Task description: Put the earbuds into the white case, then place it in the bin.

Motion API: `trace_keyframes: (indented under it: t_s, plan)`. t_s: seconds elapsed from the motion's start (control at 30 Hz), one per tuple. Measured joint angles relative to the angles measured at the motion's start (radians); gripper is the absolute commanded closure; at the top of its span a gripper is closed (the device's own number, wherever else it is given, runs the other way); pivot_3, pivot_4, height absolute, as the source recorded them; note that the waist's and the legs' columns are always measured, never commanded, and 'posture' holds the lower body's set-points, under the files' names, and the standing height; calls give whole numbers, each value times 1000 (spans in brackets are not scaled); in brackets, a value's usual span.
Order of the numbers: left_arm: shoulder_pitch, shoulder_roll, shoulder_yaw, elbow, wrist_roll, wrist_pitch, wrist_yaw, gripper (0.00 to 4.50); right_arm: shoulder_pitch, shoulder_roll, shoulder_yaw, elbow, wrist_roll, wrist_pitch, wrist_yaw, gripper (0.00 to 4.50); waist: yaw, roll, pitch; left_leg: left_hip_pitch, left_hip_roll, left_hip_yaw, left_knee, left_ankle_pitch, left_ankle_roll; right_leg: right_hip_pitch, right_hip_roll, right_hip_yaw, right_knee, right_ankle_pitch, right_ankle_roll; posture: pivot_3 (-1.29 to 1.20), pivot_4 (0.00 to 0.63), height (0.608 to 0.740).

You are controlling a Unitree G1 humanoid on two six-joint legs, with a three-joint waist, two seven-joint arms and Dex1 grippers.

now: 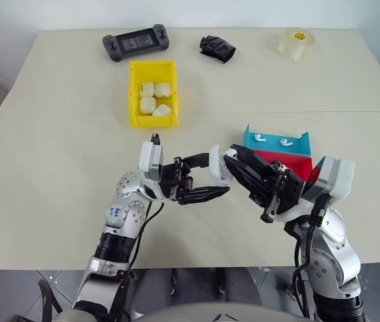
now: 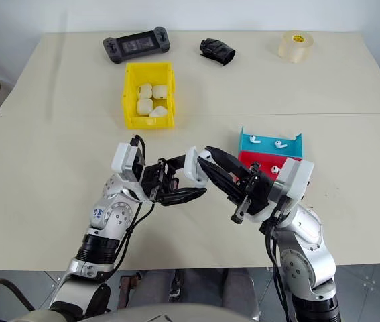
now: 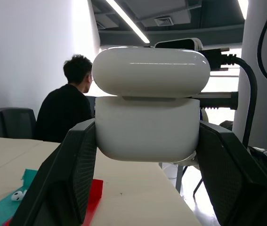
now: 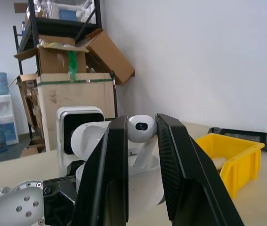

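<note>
Two black fingers (image 4: pixel 105 179) of the right gripper (image 4: pixel 141 128) rise side by side and pinch a small glossy white earbud (image 4: pixel 141 127) between their tips — its dark round spot faces the camera. Just behind the fingers sits the white case (image 4: pixel 145 162), held up off the table (image 4: pixel 265 197) by the left gripper (image 4: pixel 84 141), whose white housing with a dark window shows beside it. Further off stands the yellow bin (image 4: pixel 232 157), and beyond it a dark game controller (image 4: pixel 246 134) lies flat. In the background — a shelf (image 4: pixel 53 28) with cardboard boxes (image 4: pixel 76 94) and a water dispenser (image 4: pixel 1 113).
</note>
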Motion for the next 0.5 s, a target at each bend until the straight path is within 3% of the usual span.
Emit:
trace_keyframes:
  t_s: [0.5]
  plan:
    - [-1,-3,15,0,2,-6,2,1724,-67,-39,7,15,-2,2,-7,4004,0,0,0,0,0,0,0,0,0,0,0,0,0,0,0,0,150,740]
